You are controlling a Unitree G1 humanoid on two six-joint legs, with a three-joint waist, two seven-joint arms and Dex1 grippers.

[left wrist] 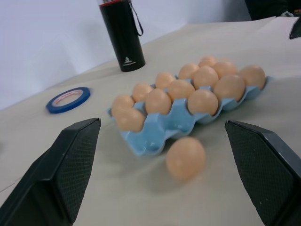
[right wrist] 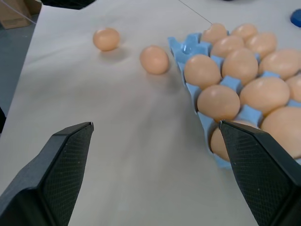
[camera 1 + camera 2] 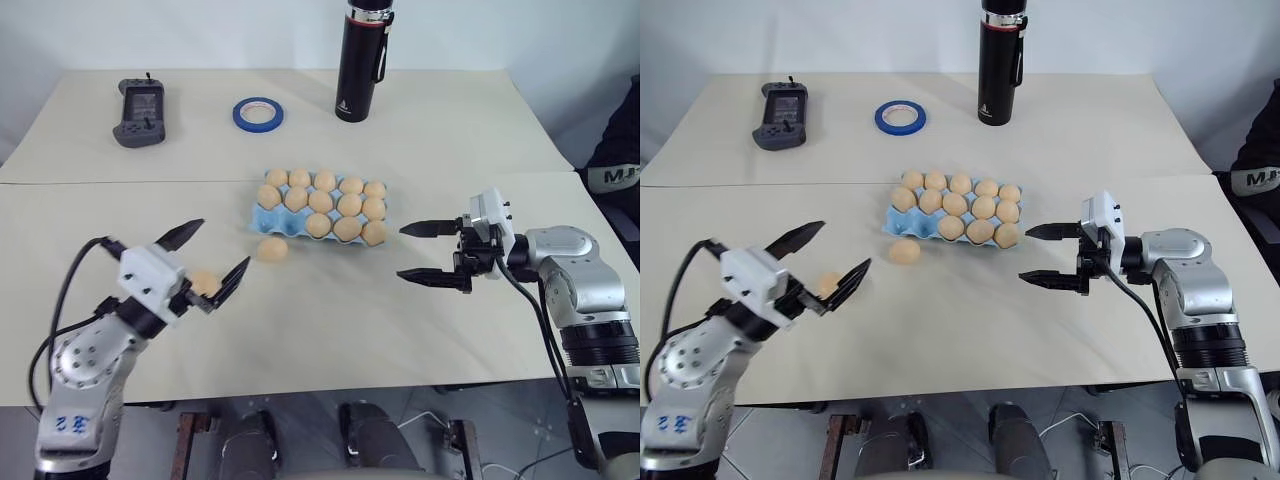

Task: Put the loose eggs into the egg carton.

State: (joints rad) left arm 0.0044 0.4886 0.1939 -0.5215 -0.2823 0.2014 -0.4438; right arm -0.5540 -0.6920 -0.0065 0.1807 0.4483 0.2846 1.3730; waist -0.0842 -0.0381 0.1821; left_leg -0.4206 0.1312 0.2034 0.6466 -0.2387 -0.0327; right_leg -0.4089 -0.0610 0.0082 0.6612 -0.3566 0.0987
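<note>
Left gripper (image 3: 205, 252) wide open, empty, nearer arm | far loose egg (image 3: 205, 282) just behind its jaws | near loose egg (image 3: 271, 249) at 2 o'clock, just off egg carton (image 3: 266, 218) beside its empty corner cup | right gripper (image 3: 418, 252) open, empty, at carton's 4 o'clock.

Head cameras overlook table (image 3: 330, 330); wrist cameras low, both facing egg carton (image 1: 183, 123).

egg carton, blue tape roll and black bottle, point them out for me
egg carton (image 3: 266, 217) left eye view, empty corner cup
blue tape roll (image 3: 258, 113) left eye view, near rim of ring
black bottle (image 3: 360, 70) left eye view, middle of body
</note>
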